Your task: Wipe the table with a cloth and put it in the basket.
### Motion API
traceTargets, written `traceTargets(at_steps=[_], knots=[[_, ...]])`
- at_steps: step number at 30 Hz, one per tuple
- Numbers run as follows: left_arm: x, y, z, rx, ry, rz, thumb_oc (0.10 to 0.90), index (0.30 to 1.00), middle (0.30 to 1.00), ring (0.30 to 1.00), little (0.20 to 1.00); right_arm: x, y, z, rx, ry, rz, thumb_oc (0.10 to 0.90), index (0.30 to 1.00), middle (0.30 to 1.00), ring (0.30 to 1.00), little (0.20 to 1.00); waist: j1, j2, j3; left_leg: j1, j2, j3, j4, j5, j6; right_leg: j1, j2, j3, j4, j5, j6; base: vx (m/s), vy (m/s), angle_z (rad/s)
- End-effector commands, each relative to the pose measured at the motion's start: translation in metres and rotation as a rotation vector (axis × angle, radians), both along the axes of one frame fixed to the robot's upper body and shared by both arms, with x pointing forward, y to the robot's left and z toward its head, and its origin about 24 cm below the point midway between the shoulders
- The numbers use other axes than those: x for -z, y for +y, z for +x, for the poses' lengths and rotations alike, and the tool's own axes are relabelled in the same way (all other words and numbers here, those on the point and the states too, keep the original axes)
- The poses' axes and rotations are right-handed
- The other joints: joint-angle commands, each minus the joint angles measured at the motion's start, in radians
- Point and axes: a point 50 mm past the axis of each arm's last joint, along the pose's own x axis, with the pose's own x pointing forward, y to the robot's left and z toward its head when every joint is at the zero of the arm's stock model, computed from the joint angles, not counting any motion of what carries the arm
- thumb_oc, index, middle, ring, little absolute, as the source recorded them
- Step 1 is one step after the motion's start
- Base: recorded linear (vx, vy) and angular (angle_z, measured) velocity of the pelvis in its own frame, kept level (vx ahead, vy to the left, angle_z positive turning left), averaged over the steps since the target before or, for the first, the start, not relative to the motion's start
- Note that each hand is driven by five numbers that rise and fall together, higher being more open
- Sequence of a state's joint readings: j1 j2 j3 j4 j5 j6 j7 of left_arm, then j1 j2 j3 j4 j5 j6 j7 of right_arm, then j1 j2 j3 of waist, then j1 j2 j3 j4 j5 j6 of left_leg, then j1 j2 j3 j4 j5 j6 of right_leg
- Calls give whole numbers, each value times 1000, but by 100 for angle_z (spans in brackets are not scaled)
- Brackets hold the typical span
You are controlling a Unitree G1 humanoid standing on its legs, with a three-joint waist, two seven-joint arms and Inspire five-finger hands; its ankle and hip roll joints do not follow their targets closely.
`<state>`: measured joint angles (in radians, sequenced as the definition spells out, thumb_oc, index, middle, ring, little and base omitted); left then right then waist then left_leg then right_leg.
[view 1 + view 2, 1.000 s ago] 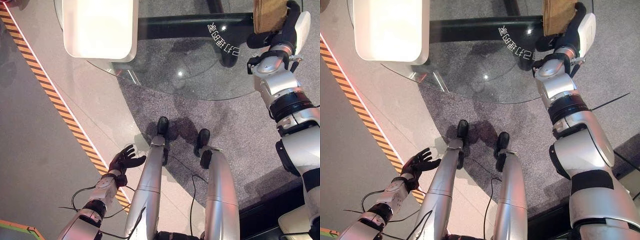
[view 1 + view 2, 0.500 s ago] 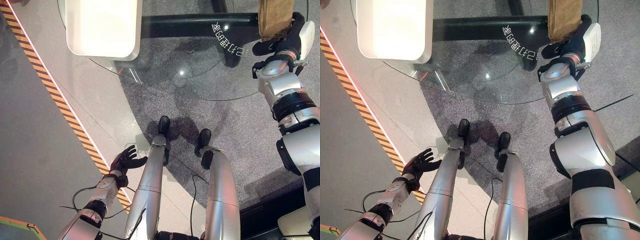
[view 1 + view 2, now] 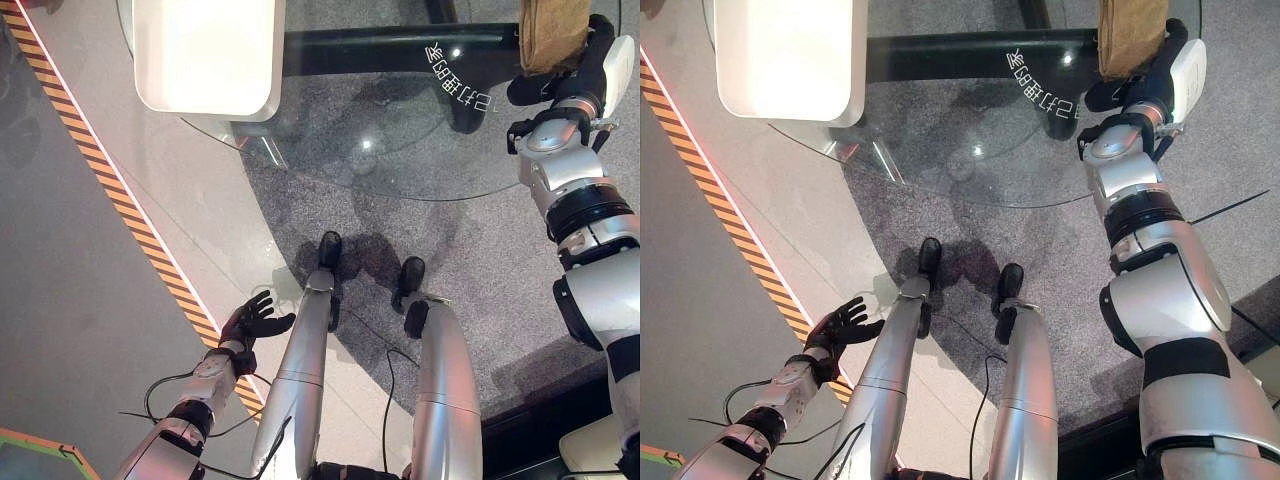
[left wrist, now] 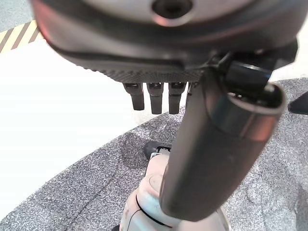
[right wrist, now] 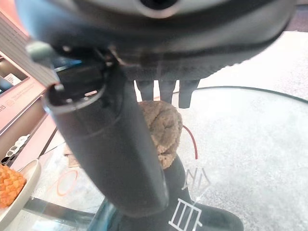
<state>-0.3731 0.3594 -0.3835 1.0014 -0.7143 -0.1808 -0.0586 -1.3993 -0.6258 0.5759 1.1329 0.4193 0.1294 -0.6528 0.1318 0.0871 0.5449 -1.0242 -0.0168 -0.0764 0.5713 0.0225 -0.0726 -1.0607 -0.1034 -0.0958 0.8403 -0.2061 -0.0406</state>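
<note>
A folded brown cloth (image 3: 552, 30) lies on the round glass table (image 3: 400, 150) at its far right. My right hand (image 3: 590, 55) rests against the cloth's right side, with the thumb below it. In the right wrist view the straight fingers (image 5: 166, 89) reach over the cloth (image 5: 161, 127), so the hand is open. The white basket (image 3: 215, 103) stands on the table's far left part. My left hand (image 3: 252, 322) hangs low at the left, over the floor, fingers (image 4: 154, 98) spread and holding nothing.
A black table base (image 3: 380, 50) shows through the glass. A yellow-black striped tape (image 3: 130, 225) runs across the floor at the left. In the right wrist view a plate (image 5: 17, 202) with orange food sits near the table.
The whole picture has shifted slightly, so the camera moved. The right hand, the cloth and the left hand keep their places.
</note>
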Motion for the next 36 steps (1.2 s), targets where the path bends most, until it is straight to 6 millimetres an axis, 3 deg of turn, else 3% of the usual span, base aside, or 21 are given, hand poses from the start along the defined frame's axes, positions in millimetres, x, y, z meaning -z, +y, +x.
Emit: traceTargets(at_steps=[1,36], knots=[[18,4,-22,-32,60,-12,800,900,900,900,900,-63,-1,-15,-5,-194,-151,100,300,300,300,200,-7,56,-25,30,-20,76,72,-136,65,30,-10,-42,-107,57,15,0,0,0],[13,7,-18,-30,42,-12,800,900,900,900,900,-59,4,-12,-46,-170,-194,100,300,300,300,200,-8,52,-25,41,-16,77,38,-120,65,40,-7,-46,-141,74,20,0,0,0]])
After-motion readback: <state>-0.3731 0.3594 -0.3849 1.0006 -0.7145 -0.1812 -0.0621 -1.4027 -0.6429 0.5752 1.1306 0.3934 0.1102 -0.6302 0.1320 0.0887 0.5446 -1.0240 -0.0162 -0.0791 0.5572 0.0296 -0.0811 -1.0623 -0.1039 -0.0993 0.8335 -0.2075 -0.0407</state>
